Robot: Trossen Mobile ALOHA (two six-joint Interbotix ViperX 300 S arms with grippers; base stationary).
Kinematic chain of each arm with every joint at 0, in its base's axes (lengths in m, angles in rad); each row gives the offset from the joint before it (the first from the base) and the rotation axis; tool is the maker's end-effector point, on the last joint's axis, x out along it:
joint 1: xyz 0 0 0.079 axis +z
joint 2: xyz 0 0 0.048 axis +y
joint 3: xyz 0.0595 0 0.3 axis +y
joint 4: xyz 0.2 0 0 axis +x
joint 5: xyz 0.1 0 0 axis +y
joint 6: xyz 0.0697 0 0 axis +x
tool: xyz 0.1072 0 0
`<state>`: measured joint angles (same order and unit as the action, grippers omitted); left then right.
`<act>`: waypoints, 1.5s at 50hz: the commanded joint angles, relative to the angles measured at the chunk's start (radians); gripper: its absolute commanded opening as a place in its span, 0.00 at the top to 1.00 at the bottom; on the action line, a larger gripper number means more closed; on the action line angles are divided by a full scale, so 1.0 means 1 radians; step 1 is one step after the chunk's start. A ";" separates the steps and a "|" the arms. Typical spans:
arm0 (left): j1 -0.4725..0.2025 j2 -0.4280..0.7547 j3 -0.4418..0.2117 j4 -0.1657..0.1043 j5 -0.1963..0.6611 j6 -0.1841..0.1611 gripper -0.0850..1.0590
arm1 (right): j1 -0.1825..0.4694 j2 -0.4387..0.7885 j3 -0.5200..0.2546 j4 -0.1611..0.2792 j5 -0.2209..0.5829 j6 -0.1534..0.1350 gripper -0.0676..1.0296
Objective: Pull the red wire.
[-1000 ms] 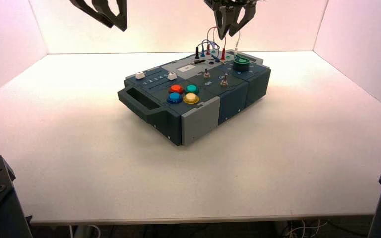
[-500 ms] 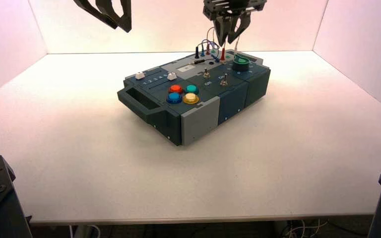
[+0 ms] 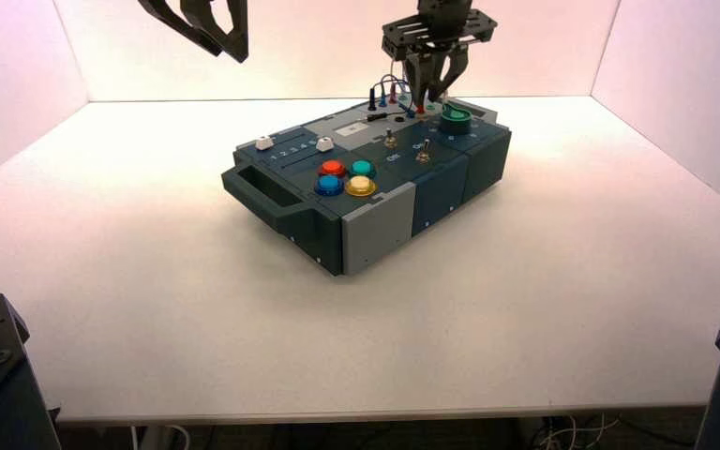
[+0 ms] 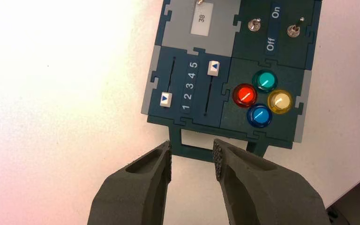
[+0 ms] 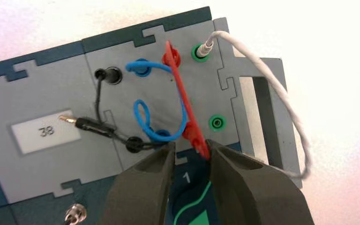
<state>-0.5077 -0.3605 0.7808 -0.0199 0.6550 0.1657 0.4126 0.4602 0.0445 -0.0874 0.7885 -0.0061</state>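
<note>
The red wire (image 5: 182, 96) runs between a red plug at the panel's far row (image 5: 171, 57) and a red plug near me (image 5: 196, 137). In the high view it (image 3: 420, 101) stands at the far side of the dark blue box (image 3: 441, 192). My right gripper (image 5: 191, 149) is open, low over the wire panel, and the near red plug lies between its fingertips, against one finger (image 5: 215, 154). In the high view the right gripper (image 3: 428, 92) hangs right over the wires. My left gripper (image 4: 192, 157) is open and empty, high at the back left (image 3: 216, 33).
A white wire (image 5: 281, 98) arches off the box's edge from a green socket. A blue looped wire (image 5: 145, 117) and a black wire (image 5: 101, 103) lie next to the red one. A green knob (image 3: 456, 119), two toggle switches (image 3: 389, 139), coloured buttons (image 3: 347, 178) and sliders (image 4: 187, 89) share the box.
My right gripper has come down from above the wires to the red wire's near plug. The left arm has hardly moved.
</note>
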 commanded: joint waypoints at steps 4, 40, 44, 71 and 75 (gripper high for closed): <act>-0.006 -0.002 -0.012 0.000 -0.003 0.008 0.50 | -0.009 0.000 -0.046 -0.003 -0.003 0.000 0.65; -0.009 0.034 -0.020 0.002 0.015 0.009 0.50 | -0.008 0.000 -0.092 -0.058 0.031 0.008 0.95; -0.012 0.037 -0.021 0.002 0.018 0.009 0.50 | -0.009 -0.011 -0.089 -0.064 0.034 0.011 0.96; -0.018 0.041 -0.023 0.003 0.025 0.012 0.50 | -0.009 -0.071 -0.087 -0.083 0.049 0.011 0.96; -0.018 0.041 -0.023 0.003 0.028 0.012 0.50 | -0.009 -0.069 -0.083 -0.091 0.054 0.011 0.96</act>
<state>-0.5185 -0.3099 0.7808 -0.0199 0.6842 0.1718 0.4019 0.4387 -0.0276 -0.1657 0.8406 0.0015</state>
